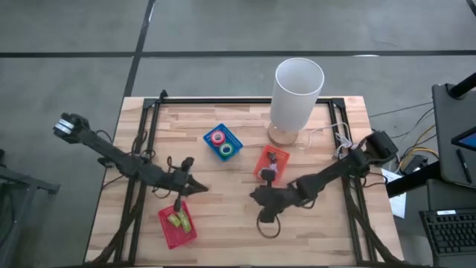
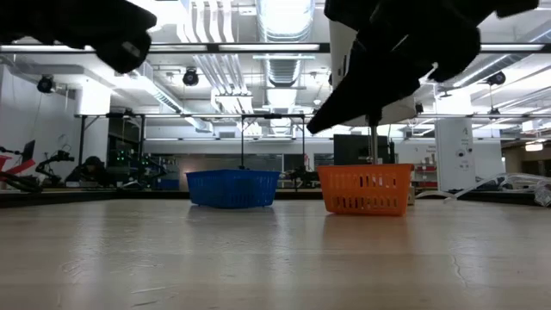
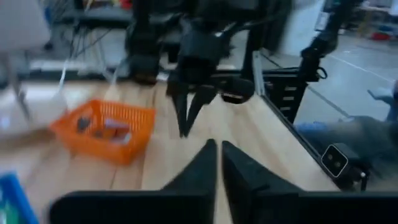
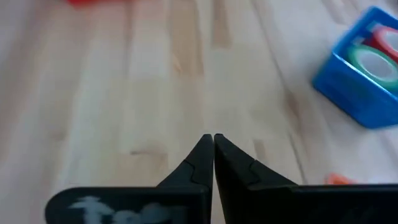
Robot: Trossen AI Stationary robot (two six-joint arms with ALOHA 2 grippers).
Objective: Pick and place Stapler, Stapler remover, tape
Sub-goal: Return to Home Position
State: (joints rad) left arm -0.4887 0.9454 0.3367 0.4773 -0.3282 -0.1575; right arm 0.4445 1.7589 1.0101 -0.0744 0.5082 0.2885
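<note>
The tape rolls, one red-pink [image 1: 217, 137] and one green-faced [image 1: 226, 150], lie in a small blue basket [image 1: 235, 138], also seen in the right wrist view [image 4: 348, 93]. An orange basket [image 1: 262, 158] holds small dark items [image 1: 272, 158]. A red basket [image 1: 169, 237] holds yellow-green pieces [image 1: 178, 219]. My left gripper [image 1: 204, 187] hovers shut above the table just beyond the red basket. My right gripper [image 1: 253, 196] is shut over bare wood near the orange basket's near side. The two point at each other. Neither holds anything.
A tall white cylinder [image 1: 297, 91] on a round base stands at the far edge, beside white cables [image 1: 338, 138]. A black frame [image 1: 141, 130] runs round the tabletop. Bare wood [image 1: 227, 216] lies between the grippers and toward the near edge.
</note>
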